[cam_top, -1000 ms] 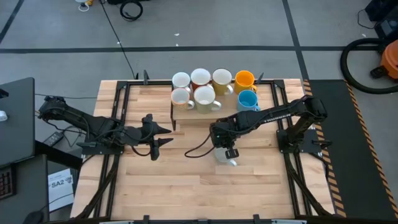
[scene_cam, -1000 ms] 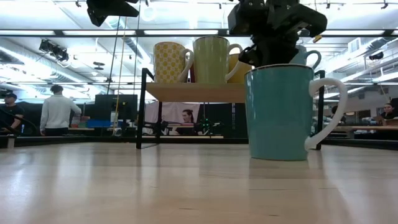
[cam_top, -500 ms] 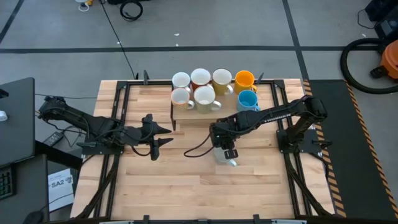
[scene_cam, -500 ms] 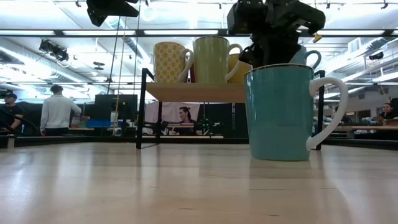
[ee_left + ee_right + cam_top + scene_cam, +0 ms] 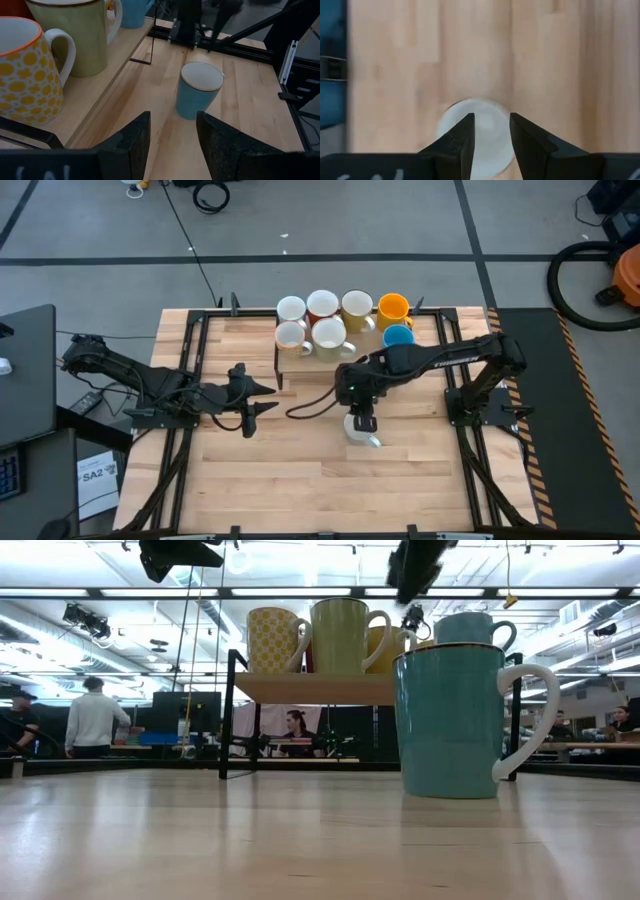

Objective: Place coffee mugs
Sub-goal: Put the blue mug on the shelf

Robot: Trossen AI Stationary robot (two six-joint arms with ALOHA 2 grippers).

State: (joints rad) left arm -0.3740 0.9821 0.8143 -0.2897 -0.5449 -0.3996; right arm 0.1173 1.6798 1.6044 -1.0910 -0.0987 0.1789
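Observation:
A teal mug point(image 5: 450, 720) with a white handle stands upright on its base on the table point(image 5: 300, 480), in front of a low wooden shelf point(image 5: 350, 357). It also shows in the high view as the teal mug point(image 5: 360, 430) and in the left wrist view point(image 5: 199, 90). My right gripper point(image 5: 490, 132) hangs open straight above it, clear of its rim, with the blurred mug point(image 5: 451, 125) below its fingers. On the shelf stand several mugs: white ones, an orange-yellow one point(image 5: 393, 307) and a light blue one point(image 5: 398, 337). My left gripper point(image 5: 266, 398) waits open at the table's left.
The shelf stands on dark metal legs point(image 5: 228, 715) at the table's far middle. A black cable point(image 5: 310, 408) trails from the right arm across the table. Dark frame rails point(image 5: 190, 360) run along the table's left and right sides. People are in the room beyond the table.
My right gripper has come off the teal mug's rim and gone straight up, rolling a little. The mug stays standing on the table where it was. My left arm has kept still.

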